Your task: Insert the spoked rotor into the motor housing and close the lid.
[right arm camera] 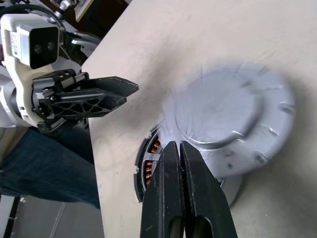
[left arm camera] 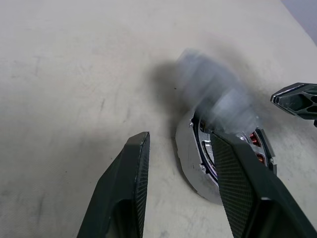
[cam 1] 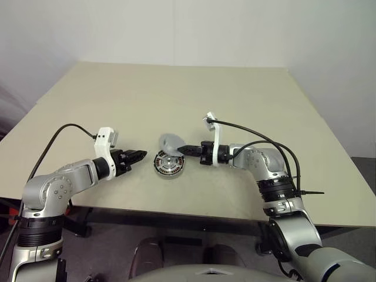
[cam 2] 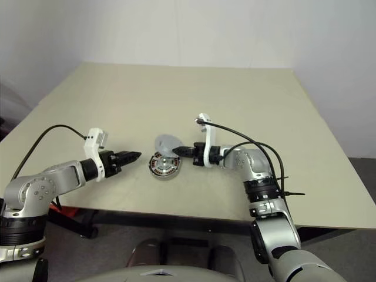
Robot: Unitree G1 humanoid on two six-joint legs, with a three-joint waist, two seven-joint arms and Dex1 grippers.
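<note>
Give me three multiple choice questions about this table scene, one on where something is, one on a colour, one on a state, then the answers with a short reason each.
1. Where is the housing?
A. between the two grippers
B. at the table's far edge
C. on the floor

2. What colour are the housing's windings?
A. blue
B. copper
C. green

3. How do the right gripper fingers stand?
A. wide open
B. shut together
C. around a cable

Answers:
1 A, it lies on the table between the left gripper and the right one.
2 B, copper coils show at its rim in the right wrist view.
3 B, the two fingers press together, beside the tilted grey lid.
</note>
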